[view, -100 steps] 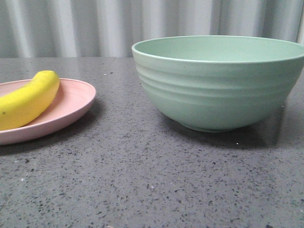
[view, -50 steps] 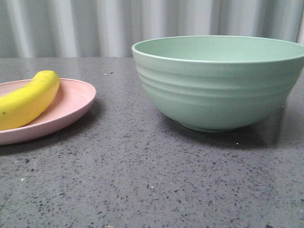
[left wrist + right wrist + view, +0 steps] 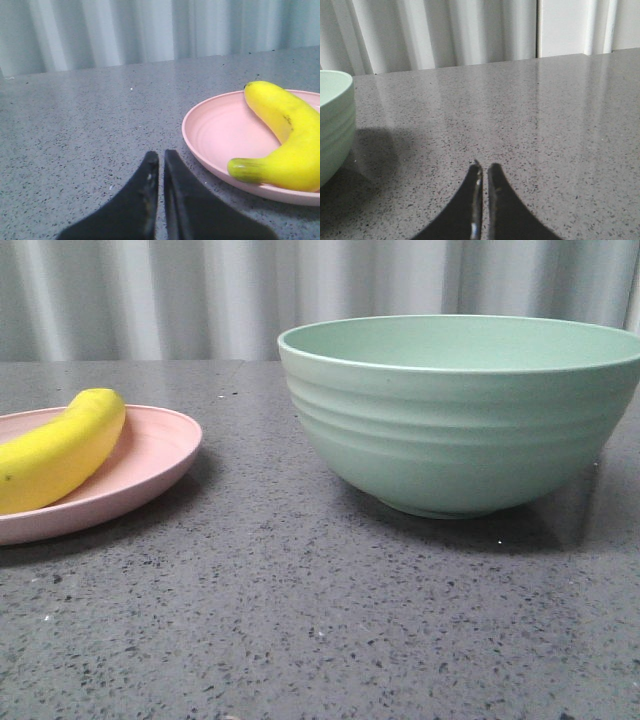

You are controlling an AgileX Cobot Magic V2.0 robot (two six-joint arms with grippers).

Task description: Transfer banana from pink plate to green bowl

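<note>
The banana [image 3: 62,446] lies on the pink plate [image 3: 150,462], within its rim. The green bowl [image 3: 460,410] stands apart from the plate, with bare tabletop [image 3: 300,620] between them. Left gripper [image 3: 161,159] fingers are pressed together, empty, near the plate edge. Right gripper [image 3: 484,169] fingers are likewise together, empty.

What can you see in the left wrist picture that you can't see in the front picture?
Only the left wrist view shows the left gripper, its black fingers closed together and holding nothing, and the banana's greenish stem end.

Only the front view shows the green bowl, standing apart from the plate on the robot's right side.

Both show the banana lying on the pink plate, the grey speckled table and the pale curtain behind.
</note>
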